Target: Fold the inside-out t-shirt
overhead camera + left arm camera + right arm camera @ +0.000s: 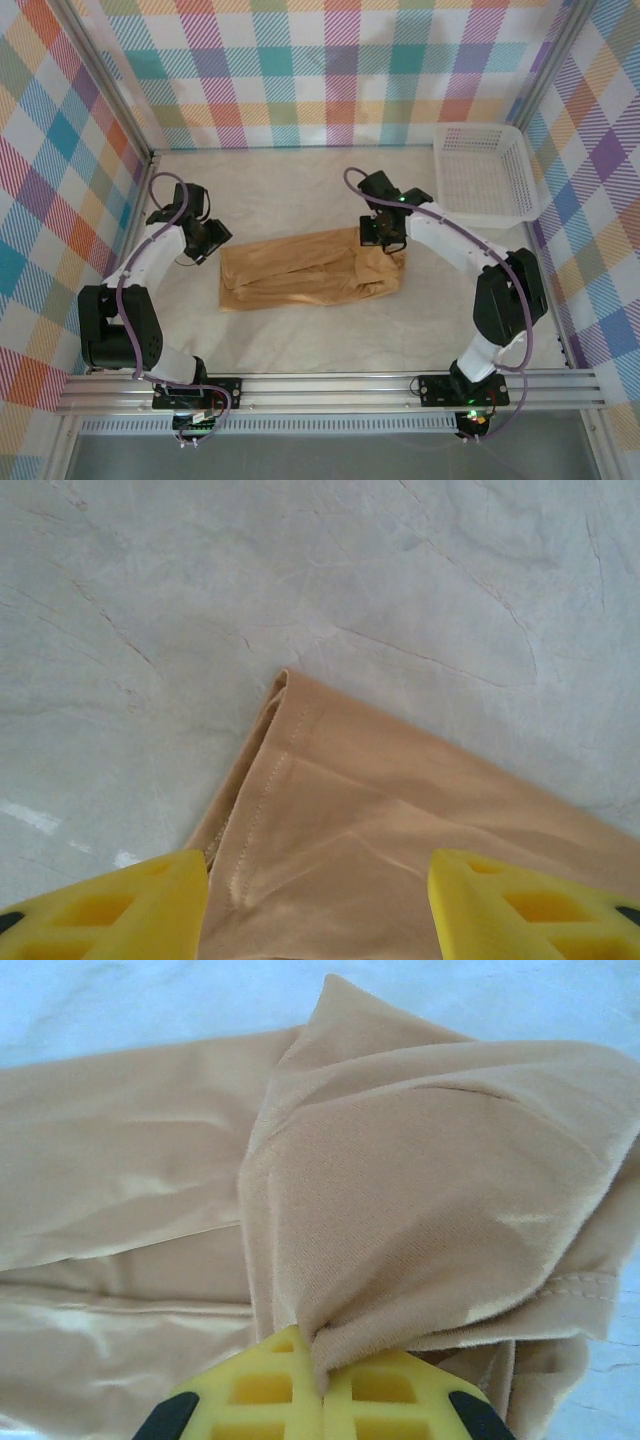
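Observation:
The inside-out t-shirt [300,272] lies as a long tan band across the middle of the table. My right gripper [376,236] is over its far right end, shut on a pinch of the cloth. In the right wrist view the yellow fingertips [270,1385] press together on a raised fold of the t-shirt [420,1190]. My left gripper [212,243] hovers at the shirt's far left corner. In the left wrist view it [318,910] is open, its fingers [120,905] apart over the stitched hem corner of the t-shirt [380,820], with nothing held.
A white mesh basket [478,128] stands at the back right, close behind the right arm. The table is covered in pale wrinkled sheeting [290,190]. Checked walls close in the back and both sides.

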You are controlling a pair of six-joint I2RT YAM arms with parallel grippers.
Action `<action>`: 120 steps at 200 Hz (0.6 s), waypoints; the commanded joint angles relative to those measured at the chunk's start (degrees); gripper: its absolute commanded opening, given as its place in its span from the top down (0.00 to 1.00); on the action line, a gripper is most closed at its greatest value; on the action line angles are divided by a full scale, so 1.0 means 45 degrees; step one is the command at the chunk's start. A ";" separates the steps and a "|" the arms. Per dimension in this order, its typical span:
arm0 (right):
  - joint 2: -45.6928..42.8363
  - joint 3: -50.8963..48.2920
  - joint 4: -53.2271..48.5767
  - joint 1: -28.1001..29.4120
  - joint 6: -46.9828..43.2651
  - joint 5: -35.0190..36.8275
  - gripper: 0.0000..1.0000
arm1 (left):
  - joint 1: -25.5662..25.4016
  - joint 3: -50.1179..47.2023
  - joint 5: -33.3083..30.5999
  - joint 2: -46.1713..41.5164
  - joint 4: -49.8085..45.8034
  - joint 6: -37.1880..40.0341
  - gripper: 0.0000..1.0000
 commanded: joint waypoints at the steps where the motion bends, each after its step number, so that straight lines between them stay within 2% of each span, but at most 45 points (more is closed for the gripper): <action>1: -0.0176 0.0950 -0.0554 0.0870 0.0628 0.0233 1.00 | 0.0284 0.0007 0.0205 -0.0127 -0.0400 0.0230 0.40; 50: 0.0882 0.2937 -0.0596 0.3067 0.1129 0.0285 1.00 | 0.0704 -0.0262 0.0758 0.0177 -0.0072 0.0179 0.40; 120: 0.4153 0.6893 -0.1125 0.4654 0.1180 -0.0084 1.00 | 0.1408 -0.0684 0.1327 0.0083 0.0012 0.0115 0.40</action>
